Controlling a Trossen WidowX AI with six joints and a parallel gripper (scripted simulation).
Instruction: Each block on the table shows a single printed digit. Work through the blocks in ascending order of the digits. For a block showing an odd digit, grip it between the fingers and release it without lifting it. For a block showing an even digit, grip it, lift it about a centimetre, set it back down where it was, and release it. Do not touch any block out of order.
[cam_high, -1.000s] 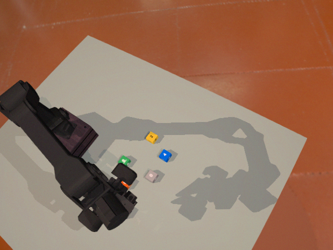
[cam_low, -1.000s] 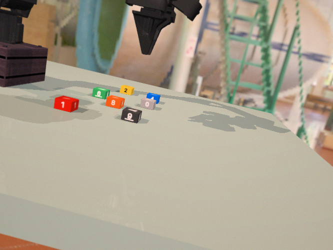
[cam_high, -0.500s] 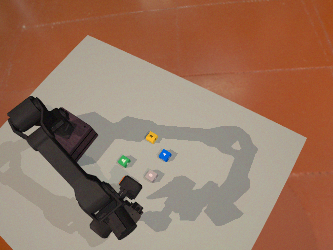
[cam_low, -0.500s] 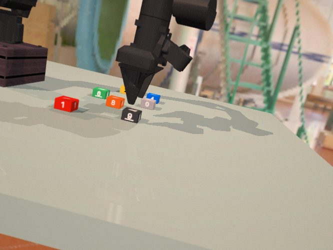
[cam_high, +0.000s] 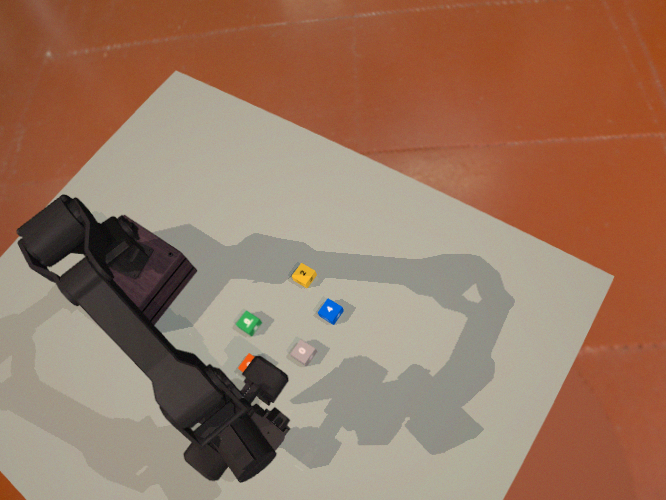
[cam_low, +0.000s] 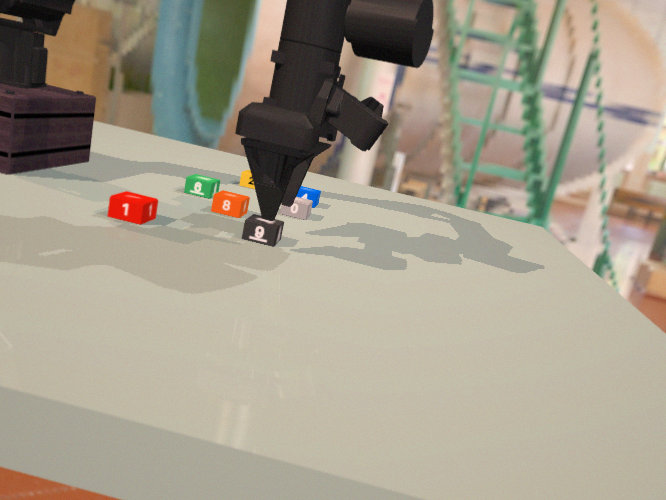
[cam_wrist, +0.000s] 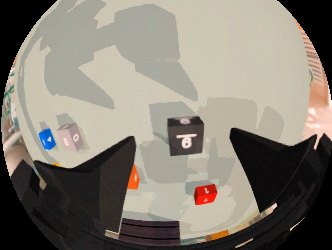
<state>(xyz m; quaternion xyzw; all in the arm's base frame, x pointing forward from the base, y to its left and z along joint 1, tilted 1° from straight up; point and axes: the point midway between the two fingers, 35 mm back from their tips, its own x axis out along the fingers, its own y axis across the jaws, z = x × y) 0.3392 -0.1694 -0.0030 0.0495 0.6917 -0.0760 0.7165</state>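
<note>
My gripper (cam_low: 270, 214) (cam_wrist: 185, 137) is open and empty, pointing down just above the black block 9 (cam_low: 258, 232) (cam_wrist: 176, 142). Block 9 sits on the table, between the two fingertips in the wrist view. The orange block 8 (cam_high: 245, 362) (cam_low: 230, 204) (cam_wrist: 134, 178) is partly hidden by a finger in the wrist view. The red block 1 (cam_low: 129, 207) (cam_wrist: 205, 194), green block 6 (cam_high: 248, 322) (cam_low: 201, 186), blue block 4 (cam_high: 330, 311) (cam_low: 309, 196), pinkish-grey block 0 (cam_high: 302, 352) (cam_low: 296, 208) and yellow block 2 (cam_high: 303, 275) (cam_low: 246, 179) rest apart. The arm hides blocks 1 and 9 in the top view.
The dark wooden base block (cam_high: 156, 274) (cam_low: 48, 129) stands on the pale table (cam_high: 376, 204) (cam_low: 376, 344) under the arm's base. Orange block 8 is the near neighbour of block 9, with block 0 beyond. Arm shadows lie across the table.
</note>
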